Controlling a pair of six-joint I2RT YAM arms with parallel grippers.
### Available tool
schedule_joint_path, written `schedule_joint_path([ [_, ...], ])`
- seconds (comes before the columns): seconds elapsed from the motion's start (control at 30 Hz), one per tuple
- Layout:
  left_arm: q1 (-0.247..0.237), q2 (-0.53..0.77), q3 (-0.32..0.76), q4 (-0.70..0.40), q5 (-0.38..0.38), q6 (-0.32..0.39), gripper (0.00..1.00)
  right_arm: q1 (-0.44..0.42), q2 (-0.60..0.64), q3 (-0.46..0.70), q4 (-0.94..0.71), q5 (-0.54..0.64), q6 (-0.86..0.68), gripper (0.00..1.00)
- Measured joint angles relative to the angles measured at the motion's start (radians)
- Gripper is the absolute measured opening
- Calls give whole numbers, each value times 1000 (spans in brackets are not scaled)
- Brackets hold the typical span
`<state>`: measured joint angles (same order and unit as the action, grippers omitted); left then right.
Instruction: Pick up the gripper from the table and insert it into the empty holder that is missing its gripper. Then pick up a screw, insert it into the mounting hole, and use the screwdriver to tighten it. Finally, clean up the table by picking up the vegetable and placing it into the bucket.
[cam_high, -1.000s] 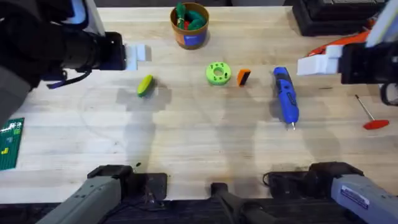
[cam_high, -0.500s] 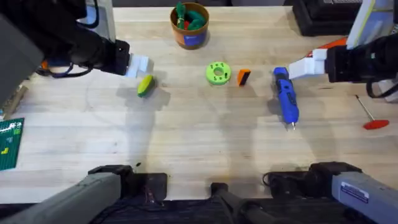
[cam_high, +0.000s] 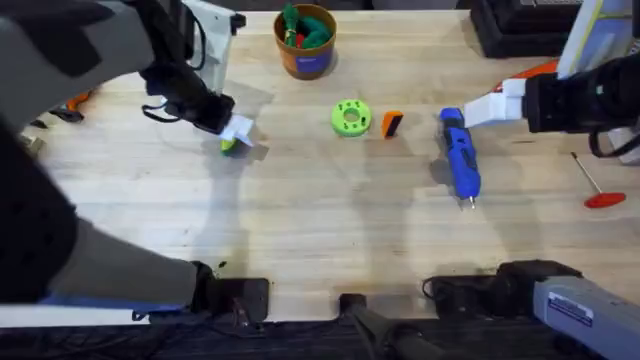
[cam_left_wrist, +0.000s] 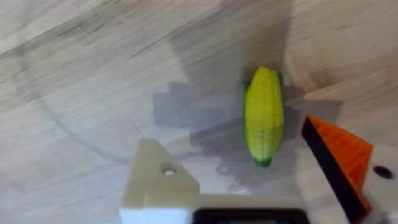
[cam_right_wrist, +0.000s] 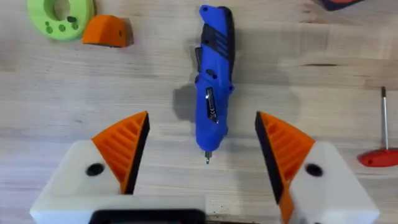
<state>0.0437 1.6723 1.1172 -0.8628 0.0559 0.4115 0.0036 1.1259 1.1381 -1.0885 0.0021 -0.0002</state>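
The left gripper (cam_high: 237, 132) hovers just over the vegetable (cam_left_wrist: 263, 116), a small corn cob lying on the table (cam_high: 320, 240) toward the left part of its far edge; its fingers are spread wide, one a bare holder (cam_left_wrist: 160, 180). The right gripper (cam_right_wrist: 202, 155), fingers wide, hangs over the screwdriver (cam_right_wrist: 211, 74). The gripper (cam_high: 391, 124) lies near the far-edge middle, beside a green disc (cam_high: 350, 117), and the bucket (cam_high: 305, 42) stands at the far edge.

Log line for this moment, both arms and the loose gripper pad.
left gripper: open over corn, one holder bare | right gripper: open above screwdriver | orange gripper pad: on table, untouched
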Motion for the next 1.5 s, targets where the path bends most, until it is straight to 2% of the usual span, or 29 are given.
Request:
schedule_joint_path([
  [0.27,0,83,0,60,4,7,975,0,0,0,0,0,0,983],
  [0.47,0,83,0,69,7,9,604,0,0,0,0,0,0,983],
  [0.53,0,83,0,72,7,11,420,0,0,0,0,0,0,983],
  [0.63,0,83,0,75,4,14,77,0,0,0,0,0,0,982],
  [0.67,0,83,0,75,3,18,21,0,0,0,0,0,0,982],
  [1.1,0,83,14,61,8,19,4,0,0,0,0,0,0,983],
  [1.3,0,63,128,-37,18,18,4,0,0,0,0,0,0,982],
  [1.5,0,-63,241,-100,25,17,4,0,0,0,0,0,0,983],
])
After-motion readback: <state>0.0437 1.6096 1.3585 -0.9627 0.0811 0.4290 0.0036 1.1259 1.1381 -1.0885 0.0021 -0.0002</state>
